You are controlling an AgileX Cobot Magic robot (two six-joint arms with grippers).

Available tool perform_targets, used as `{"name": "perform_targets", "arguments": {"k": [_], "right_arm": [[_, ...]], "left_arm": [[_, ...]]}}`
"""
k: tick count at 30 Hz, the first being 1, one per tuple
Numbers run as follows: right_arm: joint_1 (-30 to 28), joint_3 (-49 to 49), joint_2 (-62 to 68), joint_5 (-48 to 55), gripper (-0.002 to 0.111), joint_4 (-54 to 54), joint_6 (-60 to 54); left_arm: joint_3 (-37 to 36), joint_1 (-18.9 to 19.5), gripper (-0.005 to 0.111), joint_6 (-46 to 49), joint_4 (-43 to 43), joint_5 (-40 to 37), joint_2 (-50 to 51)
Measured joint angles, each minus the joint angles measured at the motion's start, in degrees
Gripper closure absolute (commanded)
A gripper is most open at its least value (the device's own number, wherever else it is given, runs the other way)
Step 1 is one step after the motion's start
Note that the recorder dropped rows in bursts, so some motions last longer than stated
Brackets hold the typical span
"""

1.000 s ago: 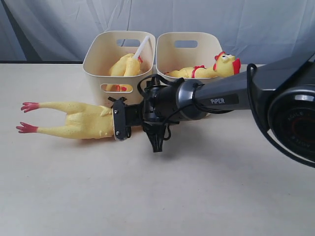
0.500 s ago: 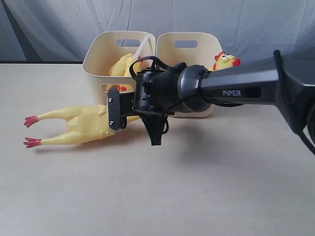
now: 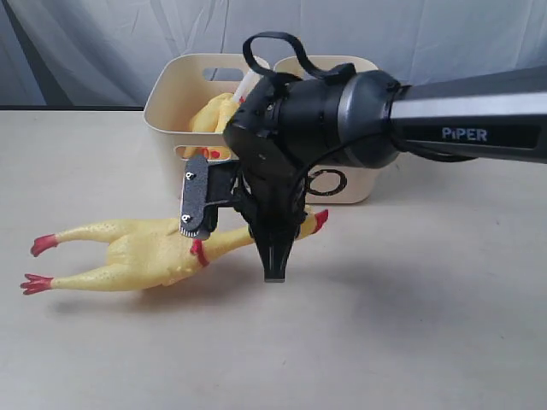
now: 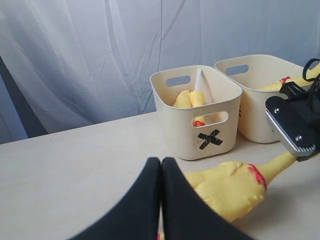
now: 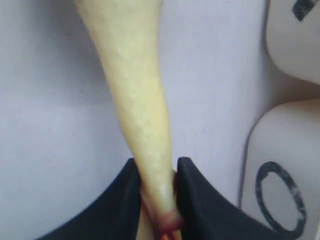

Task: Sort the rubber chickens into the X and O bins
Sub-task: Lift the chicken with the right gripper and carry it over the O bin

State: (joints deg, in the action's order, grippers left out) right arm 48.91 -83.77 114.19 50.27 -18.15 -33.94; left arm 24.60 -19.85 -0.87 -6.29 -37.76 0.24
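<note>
One long yellow rubber chicken (image 3: 137, 256) lies on the table in front of the bins, red feet to the left. My right gripper (image 3: 267, 239) reaches across and is shut on its neck (image 5: 140, 100), raising the head end; the red comb shows just right of the fingers. The X bin (image 4: 175, 115) holds another chicken (image 4: 190, 98) with a white tube (image 4: 198, 82) sticking up. Beside it, the O bin (image 4: 255, 115) holds a chicken (image 4: 280, 85), which the arm hides in the exterior view. My left gripper (image 4: 161, 167) is shut and holds nothing, high over the table.
A grey-blue curtain (image 3: 102, 43) hangs behind the two bins at the back of the table. The right arm (image 3: 461, 111) spans the right half of the scene above the beige tabletop (image 3: 410, 325).
The right gripper has rotated and moved toward the front with the chicken's neck in it. The chicken's body has slid down and left, and its head now shows right of the fingers.
</note>
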Motion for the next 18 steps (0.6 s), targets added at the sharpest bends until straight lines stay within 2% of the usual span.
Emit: {"name": "perform_targets", "arguments": {"k": [8,18], "right_arm": [[0.0,0.0,-5.5,4.0,0.109,11.4,-1.1],[0.0,0.0,-14.4,7.7,0.109,13.2,2.5]], "left_arm": [[0.0,0.0,0.107,0.0,0.0,0.0,0.0],[0.0,0.0,0.107,0.0,0.0,0.0,0.0]]}}
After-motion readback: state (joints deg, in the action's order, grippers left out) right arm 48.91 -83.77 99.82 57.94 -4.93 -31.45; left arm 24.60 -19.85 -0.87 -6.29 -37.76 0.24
